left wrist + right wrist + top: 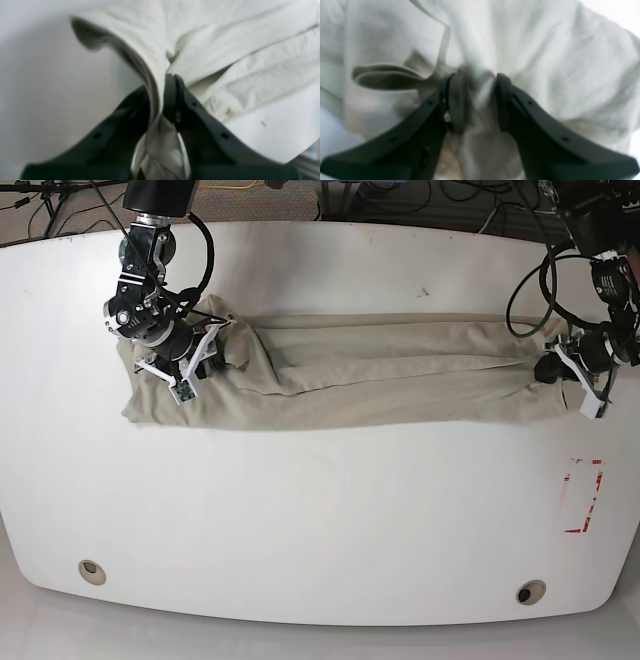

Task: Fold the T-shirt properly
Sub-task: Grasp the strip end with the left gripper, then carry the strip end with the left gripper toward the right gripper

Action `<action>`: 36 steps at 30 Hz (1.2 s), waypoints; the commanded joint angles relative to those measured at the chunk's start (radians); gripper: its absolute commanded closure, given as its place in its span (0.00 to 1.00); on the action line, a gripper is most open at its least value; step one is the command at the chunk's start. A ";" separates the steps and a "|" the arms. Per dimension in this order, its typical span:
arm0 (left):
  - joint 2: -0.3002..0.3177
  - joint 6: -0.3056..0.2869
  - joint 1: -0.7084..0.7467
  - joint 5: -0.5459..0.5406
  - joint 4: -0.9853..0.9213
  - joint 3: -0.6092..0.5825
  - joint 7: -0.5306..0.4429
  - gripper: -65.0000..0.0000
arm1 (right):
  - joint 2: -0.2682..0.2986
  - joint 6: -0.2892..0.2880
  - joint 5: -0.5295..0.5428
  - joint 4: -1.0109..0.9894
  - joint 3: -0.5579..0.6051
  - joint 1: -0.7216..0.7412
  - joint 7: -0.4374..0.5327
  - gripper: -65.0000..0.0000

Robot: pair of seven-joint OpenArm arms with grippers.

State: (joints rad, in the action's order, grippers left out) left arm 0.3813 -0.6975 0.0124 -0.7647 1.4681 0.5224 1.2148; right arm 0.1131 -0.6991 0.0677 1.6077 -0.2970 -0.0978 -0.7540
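The beige T-shirt lies stretched in a long wrinkled band across the white table, from left to right in the base view. My right gripper is at its left end. In the right wrist view this gripper is shut on a thick bunch of the T-shirt. My left gripper is at the band's right end. In the left wrist view that gripper is shut on a thin fold of the T-shirt, which rises off the table there.
A red outlined rectangle is marked on the table at the front right. Two round holes sit near the front edge. Cables lie beyond the far edge.
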 commanded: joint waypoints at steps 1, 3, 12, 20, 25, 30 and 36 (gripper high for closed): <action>-0.002 -0.001 -0.013 -0.019 0.116 -0.020 0.010 0.94 | 0.007 0.001 0.010 0.018 -0.003 0.013 0.017 0.72; -0.023 -0.001 -0.015 -0.019 0.173 -0.051 0.035 0.94 | 0.007 0.001 0.010 0.018 -0.003 0.013 0.017 0.72; -0.126 -0.001 -0.067 -0.016 0.319 -0.196 0.125 0.94 | 0.007 0.001 0.011 0.018 -0.003 0.019 0.017 0.72; -0.224 -0.001 -0.118 -0.012 0.314 -0.304 0.130 0.94 | 0.007 0.001 0.011 0.015 -0.003 0.028 0.017 0.72; -0.275 -0.001 -0.141 -0.012 0.313 -0.357 0.130 0.93 | 0.007 0.001 0.011 0.015 -0.003 0.039 0.017 0.72; -0.322 -0.001 -0.162 -0.012 0.291 -0.377 0.130 0.93 | 0.007 0.001 0.011 0.015 -0.003 0.040 0.017 0.72; -0.351 -0.001 -0.185 -0.014 0.208 -0.377 0.130 0.93 | 0.007 0.001 0.011 0.015 -0.003 0.042 0.017 0.72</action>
State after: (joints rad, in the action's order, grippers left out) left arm 0.0303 -0.6971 -0.1478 -0.7597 1.6863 0.1429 1.3621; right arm 0.1112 -0.6994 0.0666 1.6070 -0.2974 -0.0700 -0.7597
